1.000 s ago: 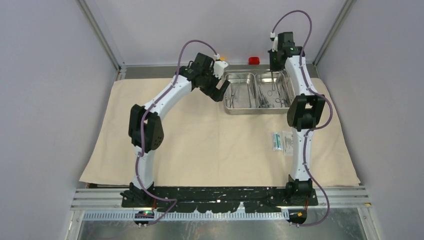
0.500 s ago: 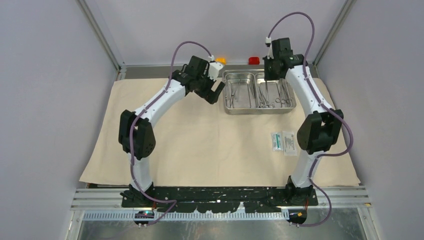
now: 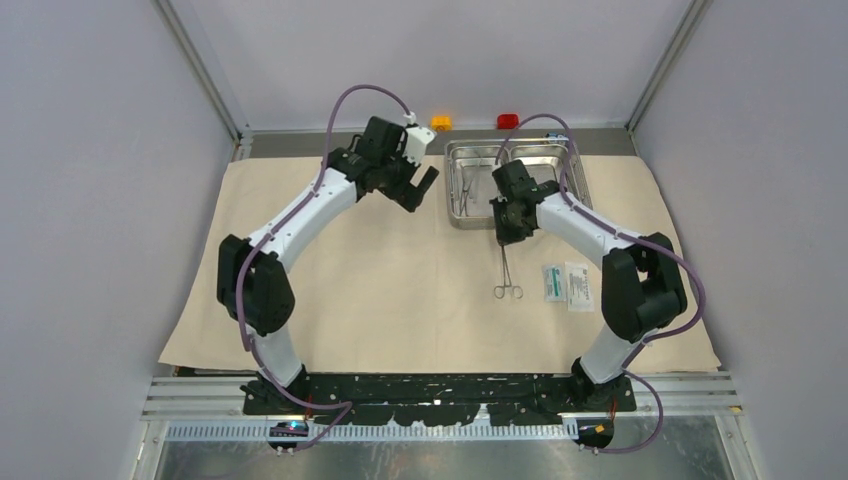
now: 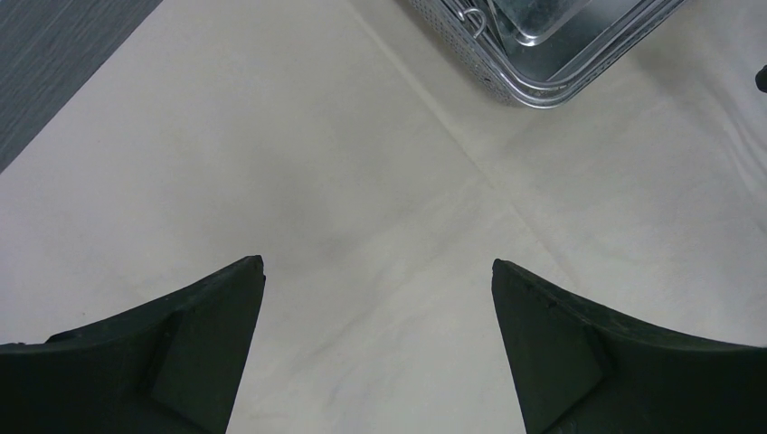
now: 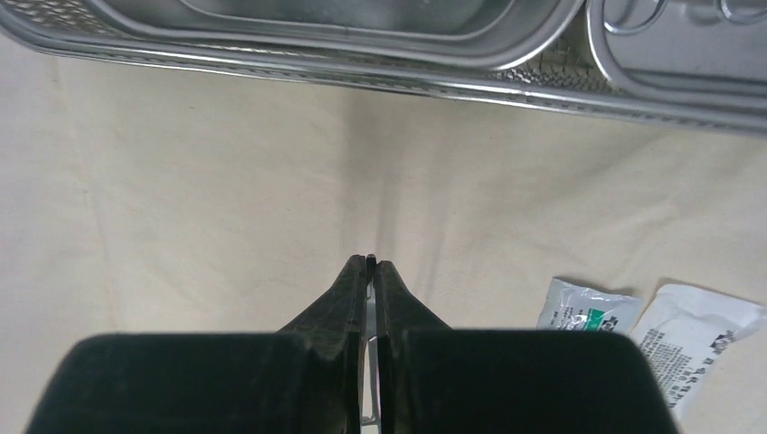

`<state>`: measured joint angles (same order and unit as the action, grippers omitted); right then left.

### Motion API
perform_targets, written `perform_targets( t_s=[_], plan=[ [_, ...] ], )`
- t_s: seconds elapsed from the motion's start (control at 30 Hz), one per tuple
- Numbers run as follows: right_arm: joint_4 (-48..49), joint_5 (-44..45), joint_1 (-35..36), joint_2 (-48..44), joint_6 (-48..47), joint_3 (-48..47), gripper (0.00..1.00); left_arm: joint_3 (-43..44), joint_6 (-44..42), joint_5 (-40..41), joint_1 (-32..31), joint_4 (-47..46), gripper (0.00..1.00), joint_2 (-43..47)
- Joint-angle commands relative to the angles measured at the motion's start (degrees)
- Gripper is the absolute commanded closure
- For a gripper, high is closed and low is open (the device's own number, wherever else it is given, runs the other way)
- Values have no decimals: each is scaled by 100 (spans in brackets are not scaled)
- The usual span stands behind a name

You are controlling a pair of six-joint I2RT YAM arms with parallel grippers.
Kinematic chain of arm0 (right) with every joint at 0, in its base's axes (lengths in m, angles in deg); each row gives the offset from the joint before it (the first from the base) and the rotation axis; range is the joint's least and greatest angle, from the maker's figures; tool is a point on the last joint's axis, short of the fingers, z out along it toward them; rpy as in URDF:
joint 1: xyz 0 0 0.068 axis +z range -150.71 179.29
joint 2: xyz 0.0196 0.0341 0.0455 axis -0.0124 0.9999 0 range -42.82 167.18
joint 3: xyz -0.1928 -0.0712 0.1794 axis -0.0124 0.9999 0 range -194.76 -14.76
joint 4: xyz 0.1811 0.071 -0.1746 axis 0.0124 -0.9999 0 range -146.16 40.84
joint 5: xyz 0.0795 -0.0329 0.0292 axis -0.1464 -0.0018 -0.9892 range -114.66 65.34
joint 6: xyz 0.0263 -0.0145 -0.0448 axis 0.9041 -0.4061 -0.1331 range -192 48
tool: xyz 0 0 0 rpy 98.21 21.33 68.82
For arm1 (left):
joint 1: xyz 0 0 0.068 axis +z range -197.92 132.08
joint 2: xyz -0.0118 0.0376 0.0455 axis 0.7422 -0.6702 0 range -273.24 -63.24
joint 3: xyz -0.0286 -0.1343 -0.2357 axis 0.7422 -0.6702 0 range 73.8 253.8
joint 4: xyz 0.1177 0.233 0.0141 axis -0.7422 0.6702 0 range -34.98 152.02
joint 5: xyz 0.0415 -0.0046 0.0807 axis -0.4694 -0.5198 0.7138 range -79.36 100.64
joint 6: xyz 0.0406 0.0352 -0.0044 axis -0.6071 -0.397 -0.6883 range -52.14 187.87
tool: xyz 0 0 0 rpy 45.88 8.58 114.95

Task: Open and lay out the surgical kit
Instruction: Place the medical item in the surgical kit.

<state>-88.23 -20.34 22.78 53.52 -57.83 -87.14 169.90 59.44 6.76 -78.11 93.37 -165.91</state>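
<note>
Top view, right gripper (image 3: pixel 507 232): clenched on one end of a steel clamp (image 3: pixel 507 275), just in front of the tray (image 3: pixel 453 200).
Top view, clamp: its long line runs from the gripper toward the robot's side, with the rings at the near end, over the cloth (image 3: pixel 380 290). I cannot tell if the rings touch the cloth.
Top view, packets (image 3: pixel 566 283): 2 lie flat, just right of the rings.
Top view, left gripper (image 3: pixel 424 188): wide open, holding nothing, left of the tray. The right arm is the one at the clamp.
Top view, next move: I think the clamp must go down flat on bare cloth beside the packets.
Left wrist view: the left gripper (image 4: pixel 375 264) spreads wide above bare cloth (image 4: pixel 271 136). A tray (image 4: pixel 543 81) corner sits at the top. No clamp shows here.
Right wrist view: the right gripper (image 5: pixel 371 264) pinches a thin strip of steel, the clamp (image 5: pixel 369 362). The tray (image 5: pixel 362 68) rim runs along the top, and the packets (image 5: pixel 588 307) lie at the lower right. The rings are hidden here. Only the top view shows them.
</note>
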Motion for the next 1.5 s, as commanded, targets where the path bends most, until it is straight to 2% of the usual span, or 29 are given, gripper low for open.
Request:
perform_targets(
  t_s=[0.0,0.67,1.47],
  plan=[
    [792,262,44,-309,623,374,100,-145,-69,118,40,-166,0,377],
    [856,342,134,185,586,637,100,-398,23,33,40,-165,0,498],
    [894,319,191,150,469,970,100,-365,56,-49,39,-124,0,437]
  ],
)
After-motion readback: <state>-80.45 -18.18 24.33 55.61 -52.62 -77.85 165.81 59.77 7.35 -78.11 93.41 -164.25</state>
